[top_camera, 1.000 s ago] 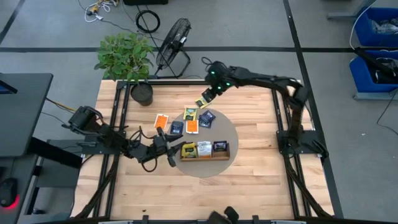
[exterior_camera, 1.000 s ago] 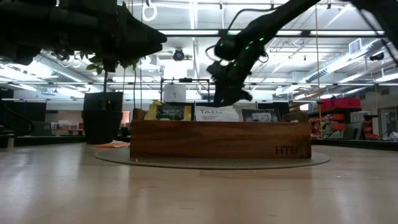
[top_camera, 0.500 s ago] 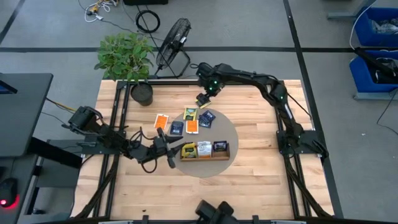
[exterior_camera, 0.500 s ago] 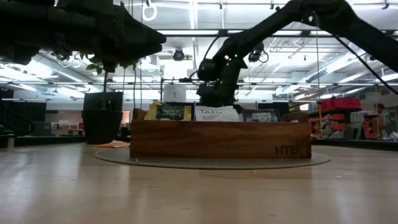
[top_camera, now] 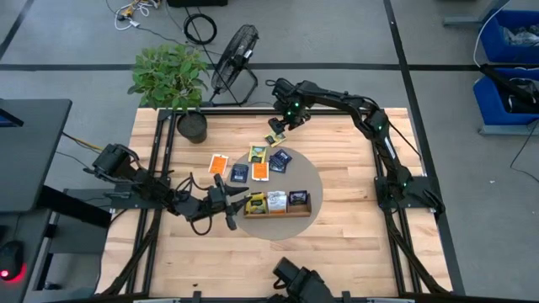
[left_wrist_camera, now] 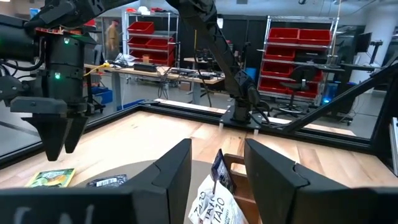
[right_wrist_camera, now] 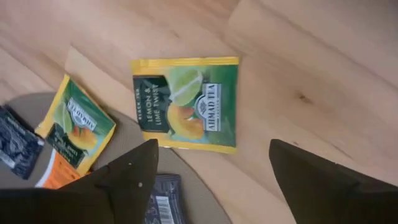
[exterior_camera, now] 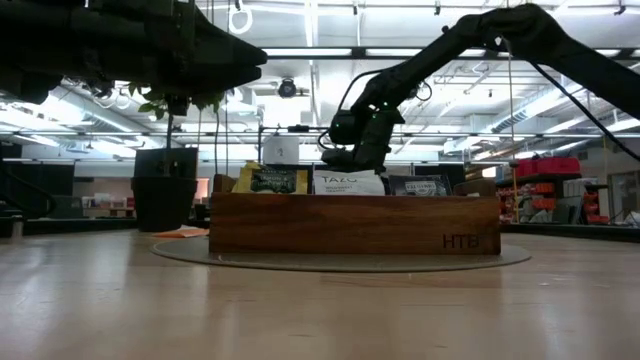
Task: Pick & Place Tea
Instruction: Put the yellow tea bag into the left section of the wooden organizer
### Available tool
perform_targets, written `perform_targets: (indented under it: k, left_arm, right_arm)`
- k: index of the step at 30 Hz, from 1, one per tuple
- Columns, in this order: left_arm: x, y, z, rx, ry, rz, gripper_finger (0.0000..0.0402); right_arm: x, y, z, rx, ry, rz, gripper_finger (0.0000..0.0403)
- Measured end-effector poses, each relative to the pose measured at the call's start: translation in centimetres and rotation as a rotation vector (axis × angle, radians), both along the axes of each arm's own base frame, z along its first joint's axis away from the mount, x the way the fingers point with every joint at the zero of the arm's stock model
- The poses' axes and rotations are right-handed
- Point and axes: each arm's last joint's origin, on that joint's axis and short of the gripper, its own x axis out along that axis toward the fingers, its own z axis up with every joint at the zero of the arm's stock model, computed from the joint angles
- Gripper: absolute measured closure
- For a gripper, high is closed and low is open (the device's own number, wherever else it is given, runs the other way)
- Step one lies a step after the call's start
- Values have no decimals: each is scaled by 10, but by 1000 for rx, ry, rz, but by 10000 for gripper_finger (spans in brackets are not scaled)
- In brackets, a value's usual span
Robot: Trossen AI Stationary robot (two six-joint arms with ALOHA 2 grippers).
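Loose tea packets lie flat on the far half of the table: a green-yellow one [top_camera: 274,139] [right_wrist_camera: 185,102], a yellow-green one [top_camera: 258,154], two orange ones [top_camera: 219,162] [top_camera: 260,171] and three dark blue ones [top_camera: 239,173] [top_camera: 280,160]. Three more stand in the wooden tray [top_camera: 308,210] [exterior_camera: 350,225]. My right gripper [top_camera: 285,120] [right_wrist_camera: 211,180] hangs open, pointing down just above the green-yellow packet. My left gripper [top_camera: 233,203] [left_wrist_camera: 217,180] is open and level at the tray's left end, touching nothing.
The tray sits on a round grey mat [top_camera: 307,178]. A potted plant [top_camera: 193,126] stands at the far left corner, with a fan [top_camera: 234,50] on the floor behind it. Bare wood stretches along the table's near and right sides [top_camera: 345,244].
My right arm has lowered its gripper toward the table and its wrist has turned about, while the gripper has stayed over the green-yellow packet. The packet has not moved.
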Motion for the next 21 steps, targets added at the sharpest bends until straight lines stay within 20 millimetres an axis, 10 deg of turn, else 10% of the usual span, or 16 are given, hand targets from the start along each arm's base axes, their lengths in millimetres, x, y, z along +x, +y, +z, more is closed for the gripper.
perform_targets:
  k: [12,21]
  left_arm:
    - [1,0,1,1,-7,-23,248]
    - [1,0,1,9,-4,-22,248]
  right_arm:
    - [26,8,10,-109,-167,106,123]
    - [18,41,22,-388,256,908,137]
